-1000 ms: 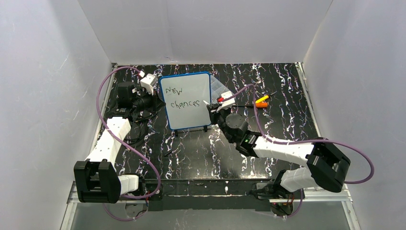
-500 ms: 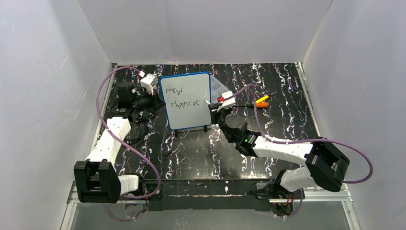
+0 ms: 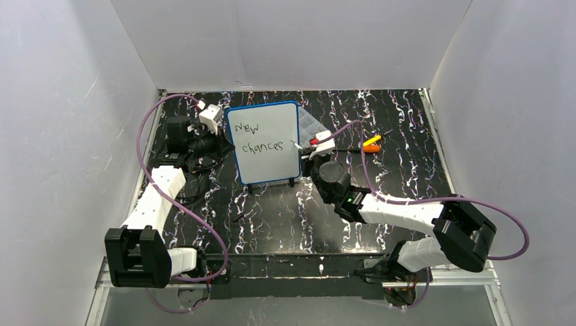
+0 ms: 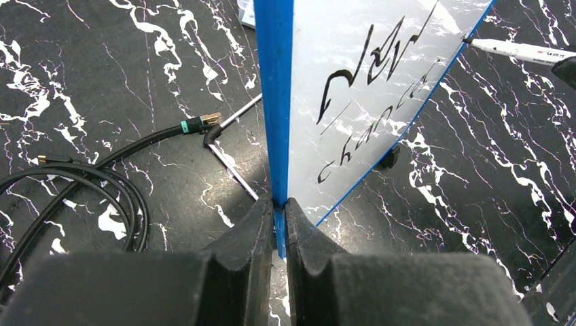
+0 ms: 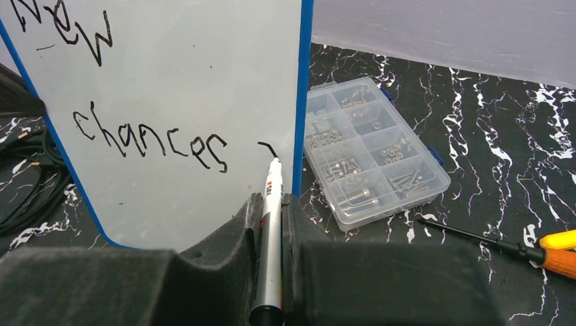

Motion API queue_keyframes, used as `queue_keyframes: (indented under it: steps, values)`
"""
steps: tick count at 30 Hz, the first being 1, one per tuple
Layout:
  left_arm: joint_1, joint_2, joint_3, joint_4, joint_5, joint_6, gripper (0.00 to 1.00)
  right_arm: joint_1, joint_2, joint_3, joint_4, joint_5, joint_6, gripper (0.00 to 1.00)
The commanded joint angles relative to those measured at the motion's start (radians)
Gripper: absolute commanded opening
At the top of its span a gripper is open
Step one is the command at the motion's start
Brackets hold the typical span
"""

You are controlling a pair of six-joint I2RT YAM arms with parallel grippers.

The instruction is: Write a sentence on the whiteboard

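The whiteboard [image 3: 263,141] stands upright on the table, white with a blue frame. It reads "New" and "chances" [image 5: 149,144] in black, with a short new stroke after "chances". My left gripper [image 4: 275,204] is shut on the board's blue left edge [image 4: 273,102] and holds it up. My right gripper [image 5: 270,204] is shut on a white marker [image 5: 272,197]; the marker's tip touches the board near its right edge, just right of "chances". The marker also shows in the left wrist view [image 4: 519,49].
A clear plastic compartment box [image 5: 370,151] with screws lies behind the board at the right. An orange-handled screwdriver [image 5: 536,252] lies to its right. Black cables [image 4: 81,176] lie left of the board. White walls enclose the table.
The right gripper with the marker has shifted slightly near the board's right edge. The left arm and board have not moved.
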Motion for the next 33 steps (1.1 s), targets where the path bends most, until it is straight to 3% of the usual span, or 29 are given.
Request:
queue_keyframes:
  steps: [1, 10, 33]
  values:
    - [-0.001, -0.03, -0.004, 0.015, 0.021, 0.002, 0.0, -0.007, -0.035, -0.01, 0.018, 0.038, -0.01, 0.01]
    - [-0.001, -0.029, -0.004, 0.016, 0.024, 0.0, 0.0, -0.007, -0.09, -0.025, 0.056, -0.019, -0.018, 0.01]
    - [-0.001, -0.028, -0.004, 0.017, 0.026, 0.0, 0.0, -0.013, -0.013, 0.017, 0.138, -0.034, -0.07, 0.01]
